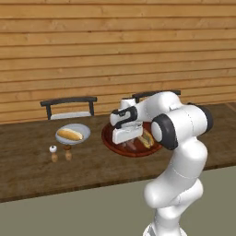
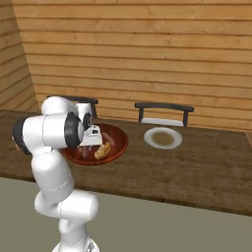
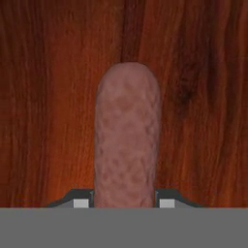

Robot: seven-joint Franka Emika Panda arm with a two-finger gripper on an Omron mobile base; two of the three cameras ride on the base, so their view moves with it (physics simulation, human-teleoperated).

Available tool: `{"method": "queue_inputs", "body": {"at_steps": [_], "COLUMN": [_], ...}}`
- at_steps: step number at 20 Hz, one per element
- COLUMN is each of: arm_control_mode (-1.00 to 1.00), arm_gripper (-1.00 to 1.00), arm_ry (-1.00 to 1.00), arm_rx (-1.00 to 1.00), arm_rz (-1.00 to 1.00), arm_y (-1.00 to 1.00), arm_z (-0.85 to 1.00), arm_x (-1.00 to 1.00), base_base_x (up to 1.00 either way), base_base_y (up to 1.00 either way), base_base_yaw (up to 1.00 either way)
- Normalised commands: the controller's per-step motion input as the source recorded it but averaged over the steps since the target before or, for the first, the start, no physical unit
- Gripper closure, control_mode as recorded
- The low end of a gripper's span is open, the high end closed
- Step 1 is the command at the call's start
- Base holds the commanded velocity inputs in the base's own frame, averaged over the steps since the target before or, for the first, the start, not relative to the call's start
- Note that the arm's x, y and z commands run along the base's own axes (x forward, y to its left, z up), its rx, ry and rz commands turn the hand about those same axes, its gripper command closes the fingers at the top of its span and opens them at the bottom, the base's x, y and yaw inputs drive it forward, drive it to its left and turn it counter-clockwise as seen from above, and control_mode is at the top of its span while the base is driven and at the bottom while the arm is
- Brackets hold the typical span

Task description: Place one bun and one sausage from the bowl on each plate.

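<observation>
The dark reddish-brown bowl sits on the wooden table with a bun lying in it. My gripper reaches down into the bowl, its hand low over the dish. In the hand view a pinkish-brown sausage runs between the two fingertips, which press against its sides, over the bowl's wood. A grey plate to the left holds a bun. A second grey plate to the right holds nothing.
Two small shakers stand in front of the left plate. A chair stands behind each plate, against the wooden wall. The table's front edge runs close to the base.
</observation>
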Motion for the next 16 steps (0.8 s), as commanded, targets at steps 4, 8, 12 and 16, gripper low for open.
{"method": "queue_inputs", "body": {"at_steps": [4, 8, 12, 16], "arm_control_mode": [-1.00, -1.00, -1.00, -1.00], "arm_gripper": [1.00, 1.00, 1.00, 1.00], "arm_ry": [-0.10, -0.12, -0.12, -0.20], "arm_rx": [0.03, 0.03, 0.03, 0.08], "arm_rz": [0.00, 0.04, 0.10, 0.20], "arm_y": [0.02, 0.13, 0.33, 0.50], "arm_z": [0.97, 1.00, 0.80, 0.07], "arm_x": [-0.10, -0.12, -0.25, -0.24], "base_base_x": [0.00, 0.00, 0.00, 0.00], "base_base_y": [0.00, 0.00, 0.00, 0.00], "base_base_yaw": [0.00, 0.00, 0.00, 0.00]}}
